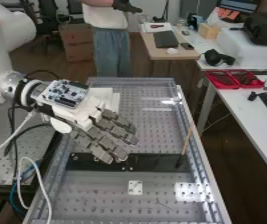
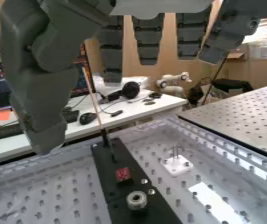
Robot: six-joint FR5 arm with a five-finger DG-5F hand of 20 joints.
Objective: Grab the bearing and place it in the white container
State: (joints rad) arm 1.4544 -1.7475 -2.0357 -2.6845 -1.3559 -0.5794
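1. Hand (image 1: 82, 111) empty, fingers extended and somewhat spread, thumb apart from them.
2. Bearing (image 2: 136, 200) on the black plate (image 2: 115, 172), left of the red block (image 2: 123, 174). Looks like a small metal ring; expect it stiff, sturdy, light for this hand, perhaps slippery on its smooth outside.
3. Suggested hold: thumb and fingertips on opposite sides of the outer rim, then a straight lift in case it sits over a peg. A loose pinch could let it roll.
4. Seating and underside hidden; peg or fastener beneath, cannot tell.
5. White form (image 1: 115, 97) beyond the hand, probably the container; partly covered, opening unclear.
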